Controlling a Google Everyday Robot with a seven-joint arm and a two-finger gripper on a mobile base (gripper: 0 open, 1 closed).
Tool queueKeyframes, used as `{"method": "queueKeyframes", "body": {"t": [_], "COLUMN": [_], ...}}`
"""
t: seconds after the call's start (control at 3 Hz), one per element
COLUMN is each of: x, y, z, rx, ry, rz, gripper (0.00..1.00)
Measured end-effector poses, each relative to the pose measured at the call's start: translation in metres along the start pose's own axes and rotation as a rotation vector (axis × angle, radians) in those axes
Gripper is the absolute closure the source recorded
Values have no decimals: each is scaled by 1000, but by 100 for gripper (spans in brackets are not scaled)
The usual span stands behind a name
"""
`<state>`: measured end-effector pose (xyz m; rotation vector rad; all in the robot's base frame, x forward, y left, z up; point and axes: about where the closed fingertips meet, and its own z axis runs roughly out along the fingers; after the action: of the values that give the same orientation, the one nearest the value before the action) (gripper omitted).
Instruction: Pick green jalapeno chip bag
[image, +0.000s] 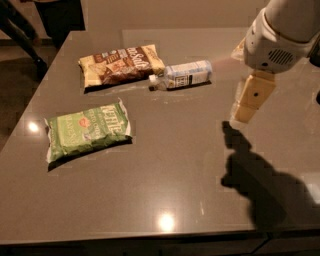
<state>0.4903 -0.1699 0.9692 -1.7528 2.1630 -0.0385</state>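
Note:
The green jalapeno chip bag (88, 131) lies flat on the grey table (175, 175) at the left, light green with white lettering and a small red emblem. My gripper (246, 111) hangs from the white wrist at the upper right, held above the table's right side. It is well to the right of the green bag and touches nothing. Its shadow falls on the table below and to its right.
A brown-and-tan chip bag (121, 64) lies at the back left of the table. A small plastic bottle (184, 75) lies on its side just right of it, between that bag and my gripper. The table's front edge runs along the bottom.

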Motion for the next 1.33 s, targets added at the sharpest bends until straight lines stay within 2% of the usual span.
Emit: {"method": "queueKeyframes", "body": {"t": [0.33,0.67,1.0,1.33], "x": [-28,-70,-117,-157], "y": [-17,-18,-10,4], "z": [20,38,62,90], "rx": [-18,-31,-59,-100], "ry": [-49,-101,-142,-178], "rz": [3,-15,-36,-31], "gripper": [0,0,0,0]}}
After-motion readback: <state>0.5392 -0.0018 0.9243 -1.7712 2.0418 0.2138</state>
